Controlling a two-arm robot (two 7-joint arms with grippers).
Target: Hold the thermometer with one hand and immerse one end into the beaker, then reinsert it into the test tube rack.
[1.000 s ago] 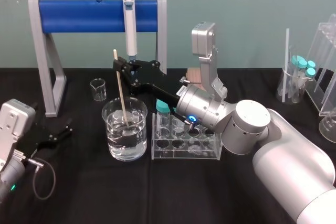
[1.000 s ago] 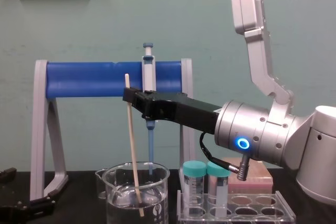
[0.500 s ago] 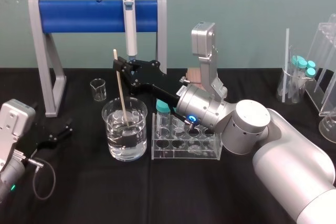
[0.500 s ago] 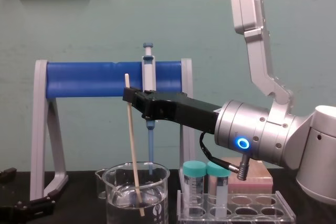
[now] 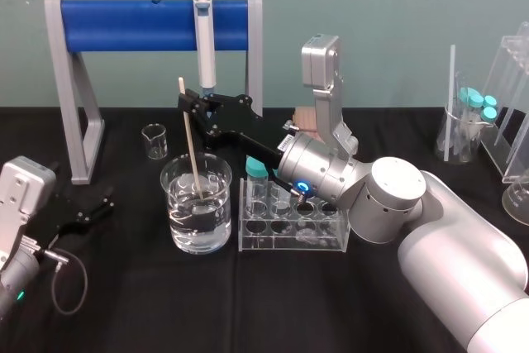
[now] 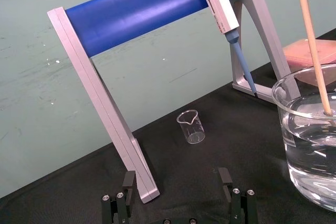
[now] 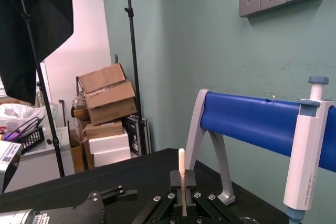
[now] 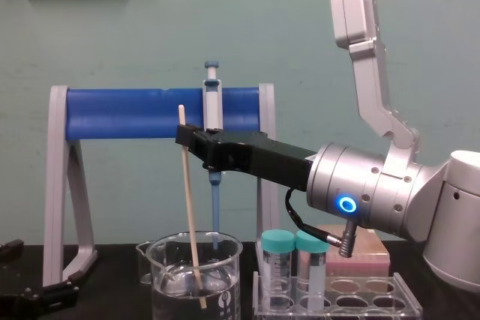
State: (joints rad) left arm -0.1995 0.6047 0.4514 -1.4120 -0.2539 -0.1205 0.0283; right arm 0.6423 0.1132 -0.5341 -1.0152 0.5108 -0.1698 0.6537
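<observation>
The long, thin cream-white thermometer (image 5: 192, 142) stands nearly upright, leaning slightly, with its darker lower tip under the water in the large clear glass beaker (image 5: 216, 229), which sits near the middle of the black tabletop. Just beside the beaker is the low clear acrylic test tube rack (image 5: 318, 241). The black two-fingered right gripper (image 5: 188, 105) has its jaws clenched on the rod just below the top end. The left gripper (image 5: 106, 202) rests near the tabletop's left edge, jaws released and empty. The rod looks light, stiff and probably brittle, and its dipped end will be wet and slippery. The high, dry grip seems the right one: firm but gentle, rod kept vertical for threading into a rack hole
</observation>
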